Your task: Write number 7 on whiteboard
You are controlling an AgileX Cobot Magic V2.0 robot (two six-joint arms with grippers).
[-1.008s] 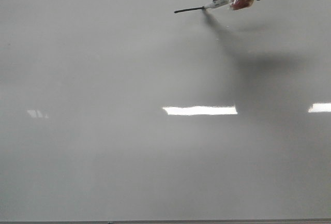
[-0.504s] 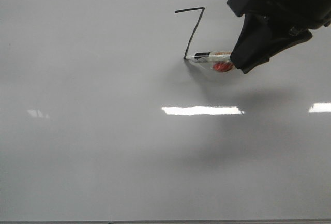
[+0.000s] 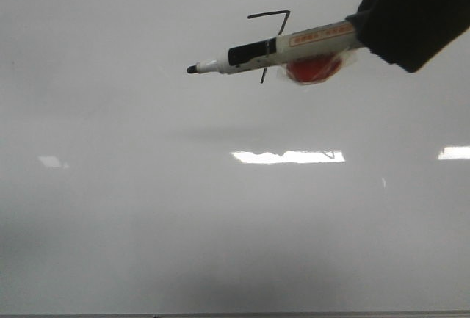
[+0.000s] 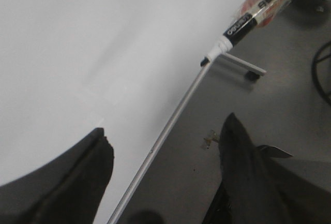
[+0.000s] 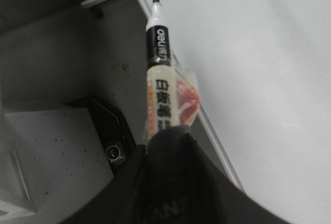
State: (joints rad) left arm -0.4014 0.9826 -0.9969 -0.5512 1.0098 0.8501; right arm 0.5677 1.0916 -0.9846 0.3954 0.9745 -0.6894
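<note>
The right tool (image 3: 367,31) pinches a white marker (image 3: 272,50) and holds it up off the whiteboard (image 3: 147,208), tip pointing left. A thin black number 7 (image 3: 273,35) sits near the top of the board, partly behind the marker. The left tool (image 4: 165,182) has its fingers spread apart, holding nothing.

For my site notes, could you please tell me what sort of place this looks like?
Probably a lab or workshop: a whiteboard stands upright, a marker sits in the right gripper, and the wrist views show a bare grey floor.
</note>
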